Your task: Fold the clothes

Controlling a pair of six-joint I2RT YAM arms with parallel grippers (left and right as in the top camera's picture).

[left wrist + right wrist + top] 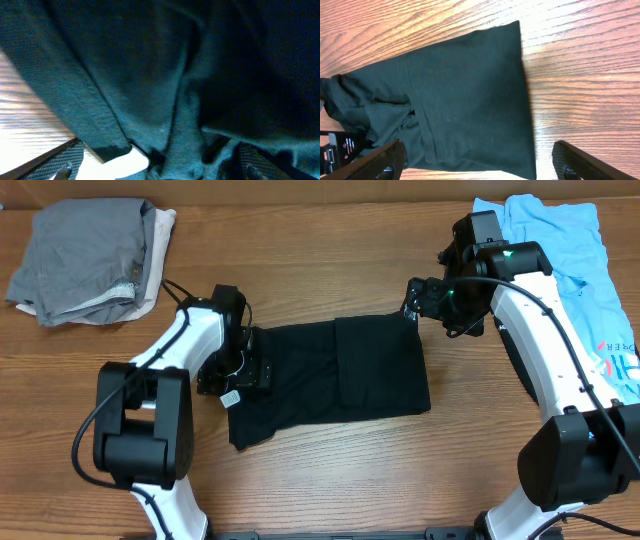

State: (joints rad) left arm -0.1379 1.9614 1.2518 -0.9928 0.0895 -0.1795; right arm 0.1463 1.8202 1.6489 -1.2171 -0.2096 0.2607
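overhead: black t-shirt (pixel 330 370) flat on table (pixel 330 480)

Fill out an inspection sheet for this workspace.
Surface: wooden table, no stains seen.
Job's things: black T-shirt partly folded at centre; grey garment on an off-white one at the far left; light-blue garment crumpled at the far right.
Clutter: nothing seen.
Grippers: left gripper open at the shirt's left edge, cloth between its fingers; right gripper open over the shirt's far right corner.
Cables: black cables run along both arms.
Surroundings: nothing seen.
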